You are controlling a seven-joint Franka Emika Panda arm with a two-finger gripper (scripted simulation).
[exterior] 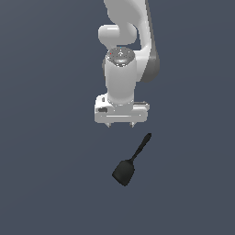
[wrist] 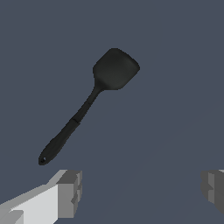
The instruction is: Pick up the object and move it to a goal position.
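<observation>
A small matte black spatula (exterior: 131,163) lies flat on the dark grey floor, its broad blade toward the lower left of the exterior view and its thin handle pointing up and right. It also shows in the wrist view (wrist: 87,107), whole and unobstructed. My gripper (exterior: 120,125) hangs from the white arm above the floor, beyond the handle end and apart from the spatula. Its jaws stand wide apart and hold nothing. In the wrist view two grey fingertips (wrist: 70,192) show at the frame edge, with the gripper (wrist: 142,189) short of the handle tip.
A plain dark grey surface (exterior: 46,174) fills both views. The white arm (exterior: 124,55) rises behind the gripper toward the upper edge of the exterior view.
</observation>
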